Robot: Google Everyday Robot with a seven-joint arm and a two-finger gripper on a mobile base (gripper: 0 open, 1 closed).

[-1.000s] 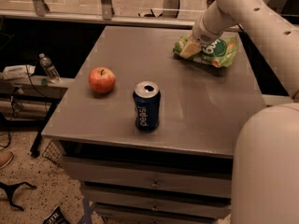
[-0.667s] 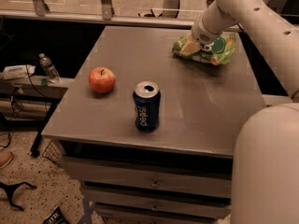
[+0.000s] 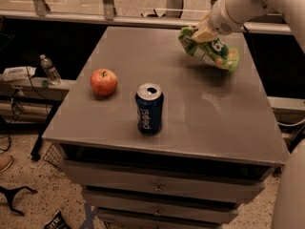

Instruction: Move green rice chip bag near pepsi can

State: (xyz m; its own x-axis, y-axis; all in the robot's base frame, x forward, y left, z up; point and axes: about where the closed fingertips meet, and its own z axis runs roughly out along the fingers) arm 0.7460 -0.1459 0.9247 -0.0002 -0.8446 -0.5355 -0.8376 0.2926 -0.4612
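A grey drawer cabinet (image 3: 228,123) stands on speckled floor (image 3: 33,175), a water bottle (image 3: 49,69) on the shelf (image 3: 43,90) beside.

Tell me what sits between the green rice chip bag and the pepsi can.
Only bare tabletop, in the camera view; the gripper holds the green rice chip bag above the far right.

A soft shadow is being thrown by dim overhead light near the far right corner of the tabletop (image 3: 228,118), beneath the green rice chip bag (image 3: 214,52) held in the gripper (image 3: 202,32).
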